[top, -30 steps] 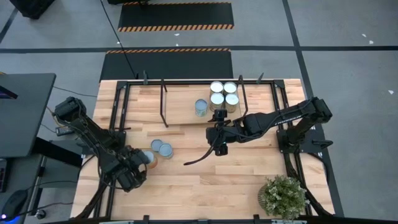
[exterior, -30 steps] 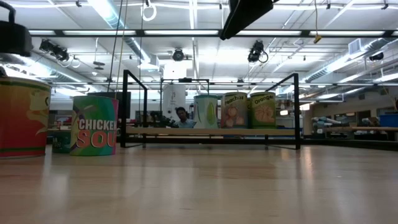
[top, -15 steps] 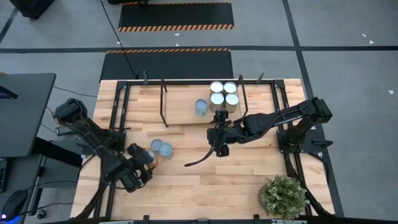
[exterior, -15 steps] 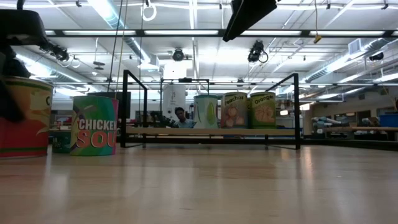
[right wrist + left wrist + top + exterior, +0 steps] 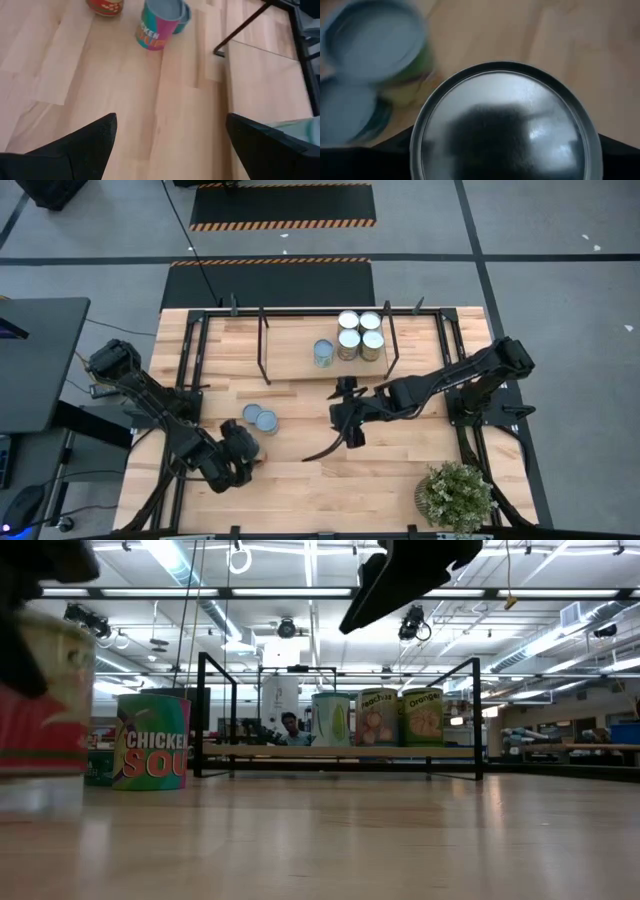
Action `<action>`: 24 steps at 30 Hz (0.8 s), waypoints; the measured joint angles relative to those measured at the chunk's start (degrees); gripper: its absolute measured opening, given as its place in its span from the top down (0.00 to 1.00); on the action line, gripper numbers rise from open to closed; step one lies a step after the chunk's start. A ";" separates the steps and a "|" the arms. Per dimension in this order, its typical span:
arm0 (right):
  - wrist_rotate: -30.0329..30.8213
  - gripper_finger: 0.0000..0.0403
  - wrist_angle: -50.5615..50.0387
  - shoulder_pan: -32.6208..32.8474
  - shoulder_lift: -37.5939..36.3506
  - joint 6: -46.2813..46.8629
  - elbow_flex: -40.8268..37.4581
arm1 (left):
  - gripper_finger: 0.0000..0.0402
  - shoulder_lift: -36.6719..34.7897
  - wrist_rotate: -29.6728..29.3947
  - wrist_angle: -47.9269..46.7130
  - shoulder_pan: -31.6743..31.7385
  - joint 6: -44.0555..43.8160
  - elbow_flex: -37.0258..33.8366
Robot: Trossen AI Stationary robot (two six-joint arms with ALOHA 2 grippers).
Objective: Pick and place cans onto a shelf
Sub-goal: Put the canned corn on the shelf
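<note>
My left gripper [image 5: 236, 457] is shut on a red-and-yellow can [image 5: 40, 705], whose silver top [image 5: 505, 125] fills the left wrist view. Two more cans [image 5: 259, 418] stand upright on the table just beyond it; one is the chicken soup can [image 5: 150, 740]. Several cans [image 5: 358, 332] stand upright on the light-wood shelf [image 5: 290, 345] at the far side. My right gripper [image 5: 345, 425] is open and empty above the table's middle, in front of the shelf. My left gripper pinches the can between its two fingers [image 5: 375, 162], one on each side of the can's wall just below the top rim [image 5: 417, 150]. The fingers come from above, pointing down. The can stays upright and looks lifted a little off the table in the low view.
A green potted plant [image 5: 455, 495] stands at the near right corner. The shelf's black rod frame [image 5: 262, 345] rises along its ends. Bare tabletop [image 5: 330, 480] lies between the grippers and the near edge.
My left gripper has closed around the red-and-yellow can and carried it toward the table's middle, lifting it a little; the can stays upright. My right gripper has drawn back from the shelf toward the near edge, still open.
</note>
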 joint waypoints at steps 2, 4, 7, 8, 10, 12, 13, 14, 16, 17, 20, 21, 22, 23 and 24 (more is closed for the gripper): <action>-0.48 0.05 3.06 0.47 -0.01 0.53 -1.38 | 0.24 0.00 0.15 2.02 1.18 3.00 1.16; -2.32 0.05 7.66 1.13 -0.02 1.03 -3.40 | 0.23 -0.02 0.24 4.41 2.90 5.59 1.85; -4.49 0.05 15.08 2.33 -0.02 1.06 -6.70 | 0.22 -0.01 0.94 9.45 6.21 11.22 2.66; -4.57 0.05 17.63 2.68 -0.02 1.03 -7.67 | 0.21 0.21 1.60 11.20 7.46 13.14 3.02; -4.58 0.05 20.07 3.06 -0.02 0.76 -8.99 | 0.22 1.18 3.20 12.71 9.77 17.43 4.47; -4.58 0.05 19.20 3.13 -0.02 0.64 -9.21 | 0.22 2.25 4.51 12.44 11.71 21.43 6.65; -4.58 0.05 18.79 3.13 -0.02 0.76 -9.17 | 0.22 3.10 5.11 12.67 12.76 23.42 7.96; -4.56 0.05 18.11 3.13 -0.02 0.87 -9.13 | 0.22 3.95 6.13 12.51 13.75 25.46 9.33; -4.51 0.05 15.83 3.11 -0.02 1.12 -8.94 | 0.22 5.86 8.91 12.26 15.77 29.86 11.63; -4.51 0.05 14.93 3.12 -0.02 1.42 -8.92 | 0.22 7.18 9.99 12.60 16.76 31.85 12.89; -4.00 0.05 11.63 3.19 -0.02 2.37 -8.90 | 0.22 11.31 11.74 13.22 19.34 37.89 15.32; -3.66 0.05 10.58 3.26 -0.02 2.75 -8.90 | 0.22 13.03 12.39 14.96 20.15 40.16 15.77; -3.04 0.05 9.67 3.43 -0.02 2.92 -8.90 | 0.22 14.61 13.94 16.27 20.81 42.07 15.96; -2.34 0.05 8.85 3.71 -0.18 2.93 -8.90 | 0.22 16.03 15.53 16.92 21.52 44.26 16.25; -1.42 0.05 8.03 4.20 -0.43 2.91 -8.90 | 0.22 17.47 17.47 18.00 22.29 45.94 16.88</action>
